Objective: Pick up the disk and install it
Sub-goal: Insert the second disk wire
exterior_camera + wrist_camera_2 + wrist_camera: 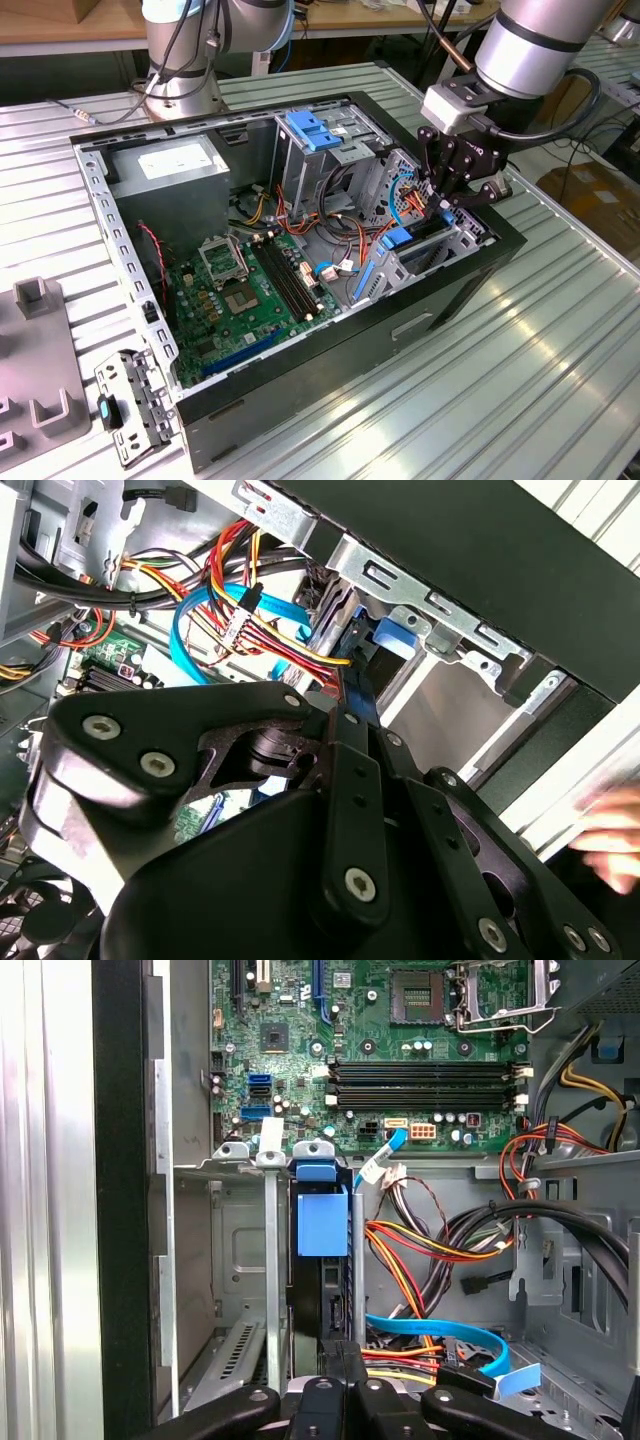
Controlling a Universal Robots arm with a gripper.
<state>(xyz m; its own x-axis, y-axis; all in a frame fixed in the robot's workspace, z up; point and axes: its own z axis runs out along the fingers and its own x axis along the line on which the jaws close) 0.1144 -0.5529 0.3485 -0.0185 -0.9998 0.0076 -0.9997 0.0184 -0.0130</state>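
The disk (pixel 425 238) stands on edge in a slot of the metal drive cage (pixel 470 235) at the exterior view's right end of the open computer case. Its blue carrier bracket (pixel 322 1222) faces the motherboard, and its dark edge runs back toward me. My gripper (pixel 441 207) hangs straight over the cage. Its black fingers are shut together, with the tips at the disk's near end in both wrist views (pixel 345 1352) (pixel 343 695). I cannot tell whether they press on it. The dark edge of the disk (pixel 338 608) shows just past the tips.
Red, yellow and light-blue cables (pixel 440 1250) lie beside the slot. The motherboard (pixel 240 290), grey power supply (pixel 175 160) and wide blue latch (pixel 315 130) are in the case. A loose bracket (pixel 130 405) lies on the table. A hand (pixel 610 835) is outside the case wall.
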